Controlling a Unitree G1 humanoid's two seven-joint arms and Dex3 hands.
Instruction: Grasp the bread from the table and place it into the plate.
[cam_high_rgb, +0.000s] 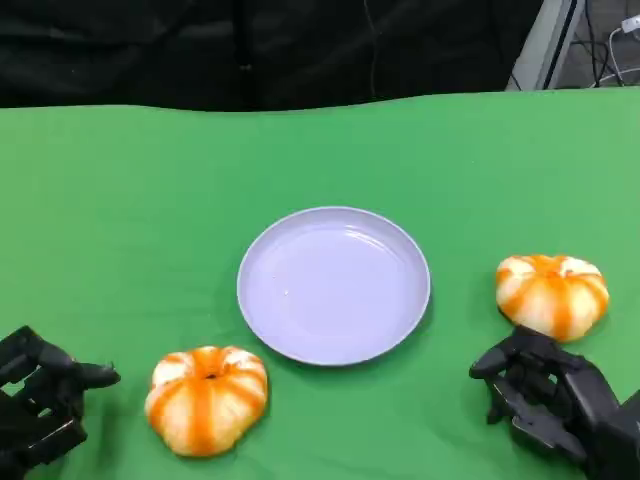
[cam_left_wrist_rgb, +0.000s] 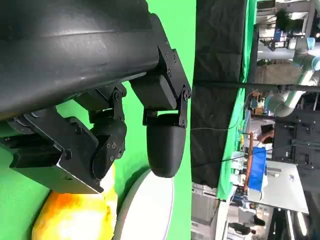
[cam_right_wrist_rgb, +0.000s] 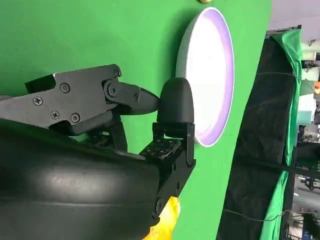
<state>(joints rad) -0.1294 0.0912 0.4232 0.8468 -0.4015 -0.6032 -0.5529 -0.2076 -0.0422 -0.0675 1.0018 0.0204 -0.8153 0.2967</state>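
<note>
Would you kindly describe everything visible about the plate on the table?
The plate is round, shallow and pale lavender-white, with a raised rim and a glossy, plastic-looking surface. It sits flat and empty at the middle of the green table, between the two buns, touching neither them nor a hand.

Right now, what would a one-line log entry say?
left hand: mostly closed, beside left bread | right hand: mostly closed, near right bread | plate: no bread | stage: pre-grasp

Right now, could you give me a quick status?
Left hand mostly closed, right hand mostly closed. Two breads on table, plate empty. Nothing blocking.
</note>
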